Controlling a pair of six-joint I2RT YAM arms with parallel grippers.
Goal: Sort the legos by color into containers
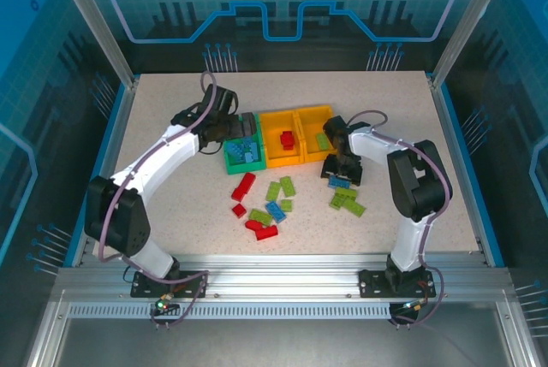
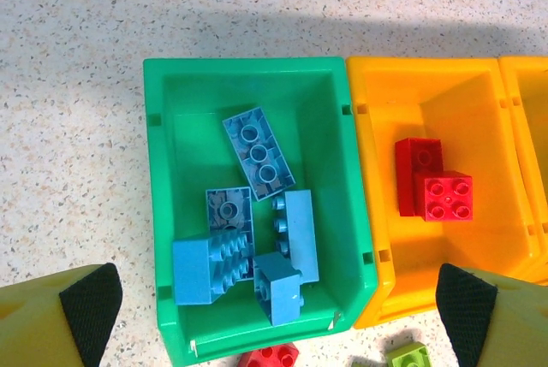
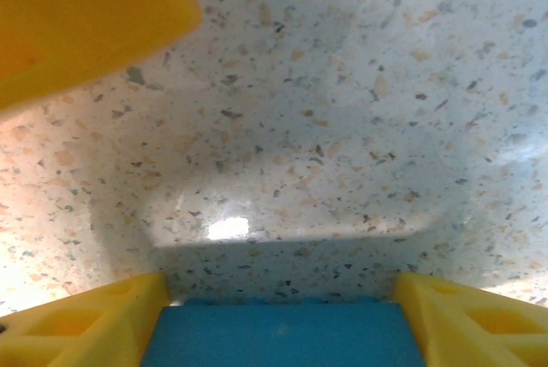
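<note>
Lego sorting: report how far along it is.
Done: blue bricks lie in the green bin, red bricks in the middle orange bin, one green brick in the right orange bin. In hand: the right jaws grip a blue brick at table level; the left jaws stand open above the green bin. Left: many loose bricks, red, green and blue, on the table.

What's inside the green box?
Inside the green box lie blue bricks, about five. One lies apart near the back. The others are heaped together at the front, so anything under that heap is covered. No red or green bricks show inside.
</note>
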